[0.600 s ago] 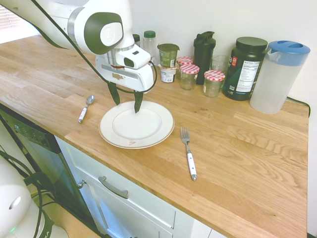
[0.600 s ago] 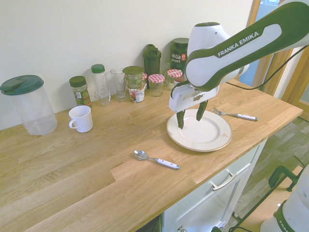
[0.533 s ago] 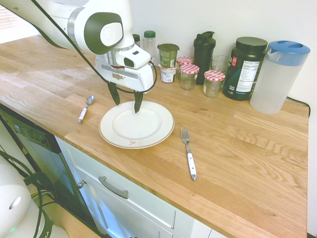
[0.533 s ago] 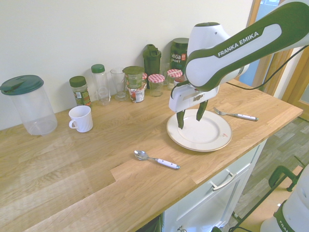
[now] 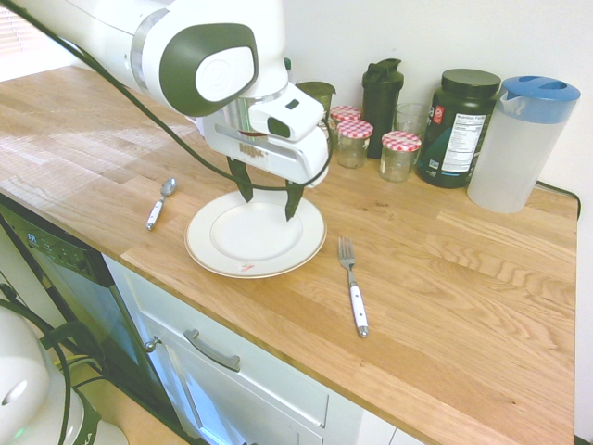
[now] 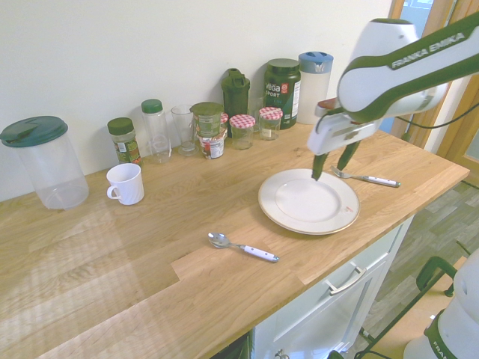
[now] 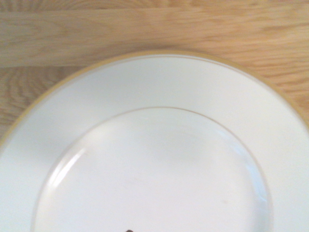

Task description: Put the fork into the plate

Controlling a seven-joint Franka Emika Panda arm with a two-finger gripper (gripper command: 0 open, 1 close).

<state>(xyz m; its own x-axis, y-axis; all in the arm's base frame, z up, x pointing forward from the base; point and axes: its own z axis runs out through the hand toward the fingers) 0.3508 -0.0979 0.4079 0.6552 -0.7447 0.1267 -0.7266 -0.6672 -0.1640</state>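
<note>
The cream-white plate [image 5: 243, 262] [image 6: 299, 221] lies near the counter's front edge and fills the wrist view [image 7: 159, 82]. The fork [image 5: 353, 283] [image 6: 367, 178], silver tines and white handle, rests flat on the wood just beside the plate, not touching it. My gripper [image 5: 269, 202] [image 6: 331, 169] hangs open and empty a little above the plate's back rim, on the side nearer the fork. Its dark fingers [image 5: 293, 201] point down, and the fork's tines sit close by.
A white-handled spoon [image 5: 159, 203] [image 6: 243, 248] lies on the plate's other side. Jars, bottles and a shaker [image 5: 382, 93] line the wall, with a blue-lidded pitcher [image 5: 521, 141] at one end. A white mug [image 6: 125, 183] and a green-lidded pitcher [image 6: 43, 163] stand further along.
The arm has swung across the plate toward the fork, from the plate's spoon-side rim to its fork-side rim. The gripper stayed open; nothing on the counter moved.
</note>
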